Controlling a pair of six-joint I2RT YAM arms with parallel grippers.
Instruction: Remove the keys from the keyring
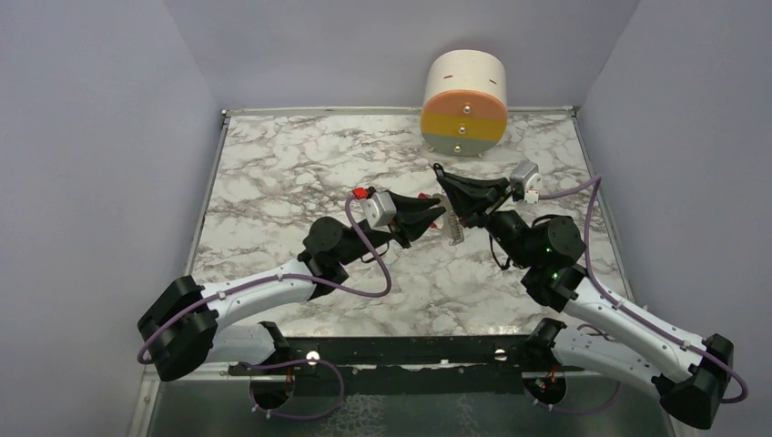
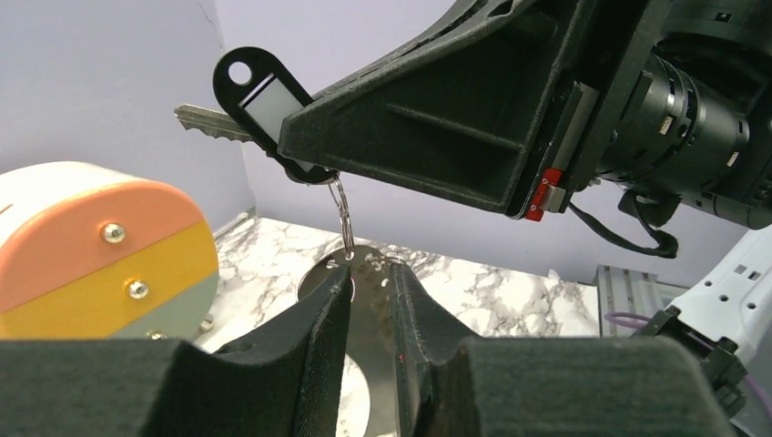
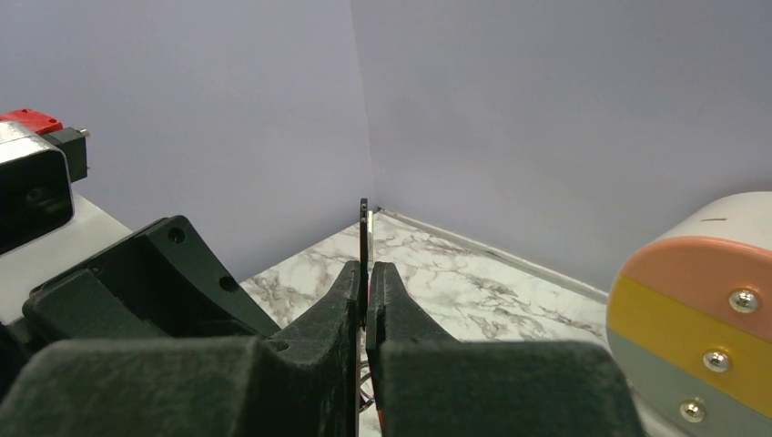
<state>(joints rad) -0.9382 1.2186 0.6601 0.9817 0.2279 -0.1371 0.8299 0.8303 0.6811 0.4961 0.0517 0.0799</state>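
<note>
My right gripper (image 1: pixel 452 193) (image 3: pixel 365 269) is shut on a black key tag with a white label (image 2: pixel 259 91), held in the air. A silver key (image 2: pixel 208 122) sticks out behind the tag. A thin wire keyring (image 2: pixel 343 211) hangs from the tag and carries a silvery perforated metal strip (image 2: pixel 369 264) (image 1: pixel 456 233). My left gripper (image 1: pixel 439 215) (image 2: pixel 370 269) is nearly closed, its fingertips either side of the strip's top. I cannot tell whether they clamp it. A red sliver (image 1: pixel 423 198) shows beside the left fingers.
A round cream box with orange, yellow and grey-green bands (image 1: pixel 464 91) (image 2: pixel 100 246) (image 3: pixel 701 309) stands at the back of the marble table (image 1: pixel 291 173). Purple walls close in the back and both sides. My two grippers are almost touching.
</note>
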